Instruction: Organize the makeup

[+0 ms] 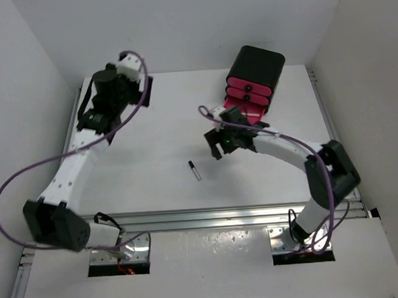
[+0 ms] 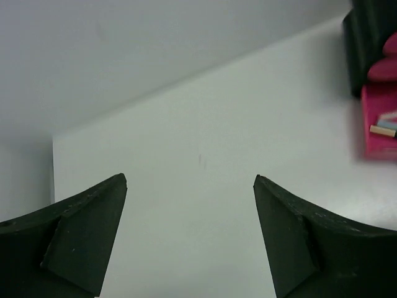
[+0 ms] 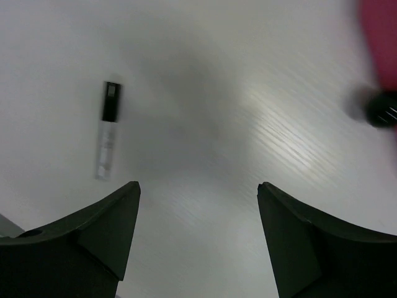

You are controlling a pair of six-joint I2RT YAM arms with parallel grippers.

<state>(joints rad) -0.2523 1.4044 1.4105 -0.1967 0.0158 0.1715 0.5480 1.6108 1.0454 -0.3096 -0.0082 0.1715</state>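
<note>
Your right tool (image 3: 198,186) hangs wide and empty. The black-capped tube (image 3: 108,129) lies flat on the desk (image 3: 248,74), off to one side. Centre over it, jaws across its length, before descending. Left tool (image 2: 190,180) is wide and empty too.

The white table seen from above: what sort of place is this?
Probably a robot test booth, not a home: a left arm and a right arm bolted at the table's near edge, bare white walls around, plus a black box with pink drawers and one small tube.
</note>
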